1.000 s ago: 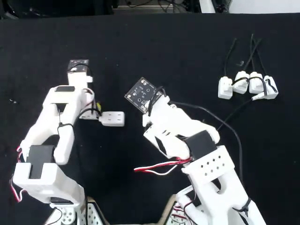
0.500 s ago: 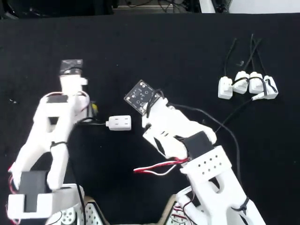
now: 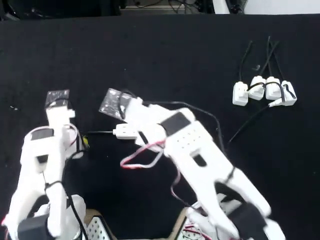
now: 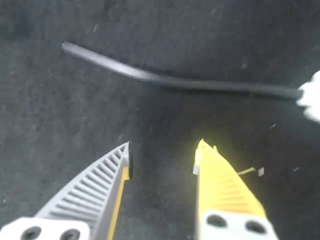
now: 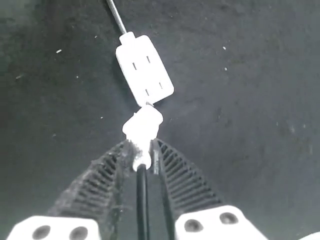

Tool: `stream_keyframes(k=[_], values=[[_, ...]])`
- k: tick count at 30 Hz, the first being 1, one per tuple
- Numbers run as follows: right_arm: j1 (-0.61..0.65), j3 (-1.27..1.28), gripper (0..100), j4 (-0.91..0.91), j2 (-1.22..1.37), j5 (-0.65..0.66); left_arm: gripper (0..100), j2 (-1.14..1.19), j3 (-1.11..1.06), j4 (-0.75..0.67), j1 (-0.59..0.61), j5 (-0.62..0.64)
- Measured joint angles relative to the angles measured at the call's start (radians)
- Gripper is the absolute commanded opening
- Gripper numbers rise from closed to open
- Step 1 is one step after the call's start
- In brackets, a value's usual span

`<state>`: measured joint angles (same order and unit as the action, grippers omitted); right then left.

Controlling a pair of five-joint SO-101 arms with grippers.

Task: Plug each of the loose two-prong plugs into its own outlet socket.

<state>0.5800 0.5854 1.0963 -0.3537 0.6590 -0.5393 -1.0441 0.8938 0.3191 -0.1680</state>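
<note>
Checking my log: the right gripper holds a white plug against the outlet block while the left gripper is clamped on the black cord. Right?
Not quite. In the left wrist view the left gripper is open and empty; the black cord lies apart, beyond its fingertips. The right gripper does hold the white plug.

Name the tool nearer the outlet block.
Right. The right tool holds a plug at one end of the outlet block; the left tool hangs open near its cord, farther off.

A matte black table [image 3: 165,55] spreads under even light, with a pale surface [image 3: 280,6] beyond its far edge.
</note>
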Motion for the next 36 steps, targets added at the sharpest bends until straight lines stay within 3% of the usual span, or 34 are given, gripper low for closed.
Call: stream_keyframes(k=[5, 11, 29, 36], values=[[0.000, -0.160, 1.1, 0.005, 0.199, 0.061, 21, -0.080, -0.084, 0.000, 0.009, -0.012], [0.000, -0.394, 1.1, 0.132, 0.413, 0.066, 21, -0.092, -0.130, -0.040, 0.014, -0.012], [-0.009, -0.830, 1.1, 0.512, 0.689, -0.199, 21, -0.092, -0.133, -0.049, 0.015, -0.012], [-0.009, -1.017, 1.1, 0.598, 0.793, -0.222, 21, -0.101, -0.140, -0.051, 0.015, -0.012]])
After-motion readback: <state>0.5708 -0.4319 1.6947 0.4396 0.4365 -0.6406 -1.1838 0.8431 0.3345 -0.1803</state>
